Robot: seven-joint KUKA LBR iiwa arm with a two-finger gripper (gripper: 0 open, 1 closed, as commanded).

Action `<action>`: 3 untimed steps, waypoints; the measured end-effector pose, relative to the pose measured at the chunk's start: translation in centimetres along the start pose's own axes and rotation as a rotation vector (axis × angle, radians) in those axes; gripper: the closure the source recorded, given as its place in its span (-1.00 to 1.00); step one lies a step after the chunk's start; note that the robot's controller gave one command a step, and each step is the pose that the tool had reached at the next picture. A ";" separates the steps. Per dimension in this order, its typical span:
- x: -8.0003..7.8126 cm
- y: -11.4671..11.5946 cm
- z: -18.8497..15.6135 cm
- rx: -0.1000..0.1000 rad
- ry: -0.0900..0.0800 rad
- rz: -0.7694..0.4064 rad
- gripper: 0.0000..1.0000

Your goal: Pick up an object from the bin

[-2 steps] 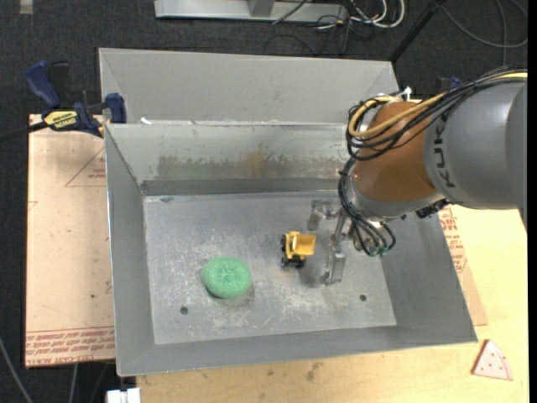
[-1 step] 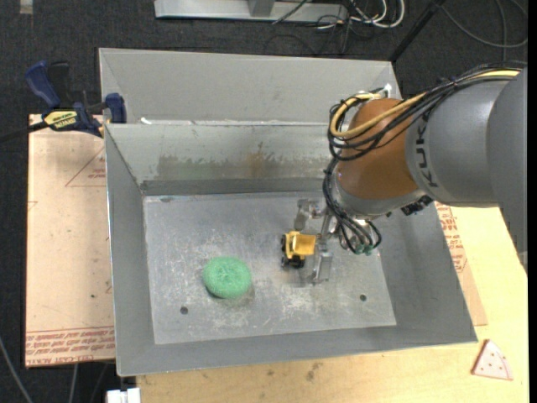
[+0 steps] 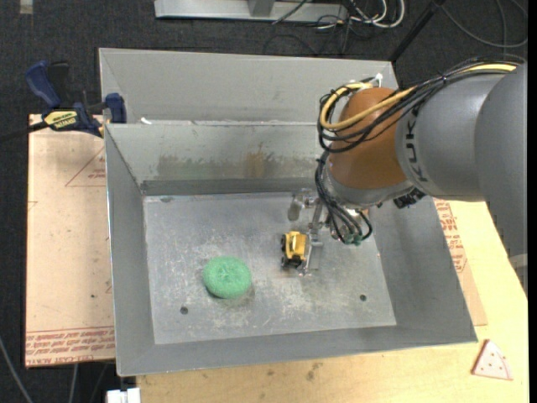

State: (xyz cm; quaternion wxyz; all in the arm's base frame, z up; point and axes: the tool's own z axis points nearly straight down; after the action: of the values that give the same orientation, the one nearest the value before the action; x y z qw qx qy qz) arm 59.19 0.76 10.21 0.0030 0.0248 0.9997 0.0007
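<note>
A small yellow and black toy-like thing [image 3: 294, 249] lies in the middle of the bin, a little right of centre. My gripper [image 3: 308, 257] reaches down from the right and its tip is right against the yellow thing's right side. Whether the yellow thing is gripped or only touched is hidden by the gripper's own body. A round green scrubber-like pad [image 3: 226, 277] lies on the bin floor to the lower left, well apart from the gripper.
The arm with its orange cover and cables hangs over the bin's right half. The bin's sloped walls rise on all sides, and the back wall stands close behind the gripper.
</note>
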 end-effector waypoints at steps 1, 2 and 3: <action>0.6 0.4 3.4 0.000 0.006 -0.107 -1.00; 0.4 0.6 2.9 0.000 -0.006 -0.033 1.00; 0.4 0.6 2.9 0.000 -0.006 -0.033 1.00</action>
State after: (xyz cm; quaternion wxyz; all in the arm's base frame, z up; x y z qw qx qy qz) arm 58.86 1.39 7.32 0.0059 0.0084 0.9999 0.0007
